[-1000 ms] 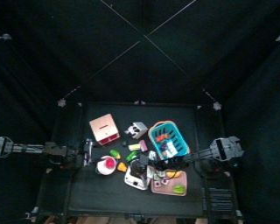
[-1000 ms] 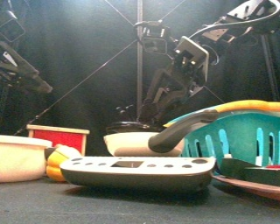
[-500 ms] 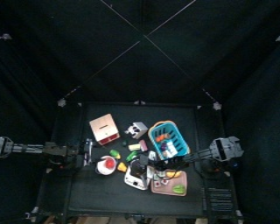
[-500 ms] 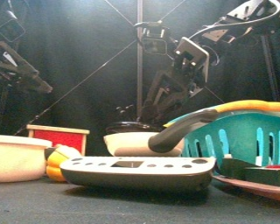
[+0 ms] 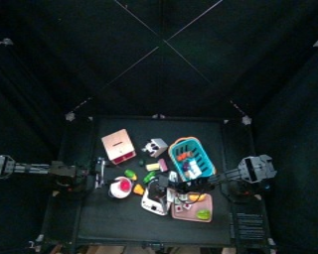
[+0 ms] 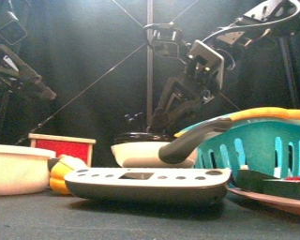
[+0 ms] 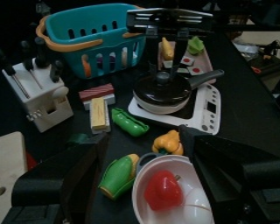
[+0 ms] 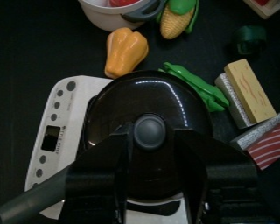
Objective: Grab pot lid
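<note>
The pot lid point(image 8: 146, 131) sits on the white pot point(image 7: 164, 94), which stands on the white toy stove point(image 8: 63, 131) beside the teal basket point(image 7: 94, 39). The right claw point(image 8: 149, 179) hangs directly above the lid, its 2 jaws spread apart on either side of the knob, gripping nothing. The left claw point(image 7: 154, 197) rests near the white bowl point(image 7: 166, 188), released and well apart from the pot.

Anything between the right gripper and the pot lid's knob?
Nothing: in the right wrist view the right gripper hangs directly over the pot lid, bare air to its knob.

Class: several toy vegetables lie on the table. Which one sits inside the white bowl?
The red pepper. It rests in the white bowl; the corn, orange pepper and green pea pod lie on the table.
</note>
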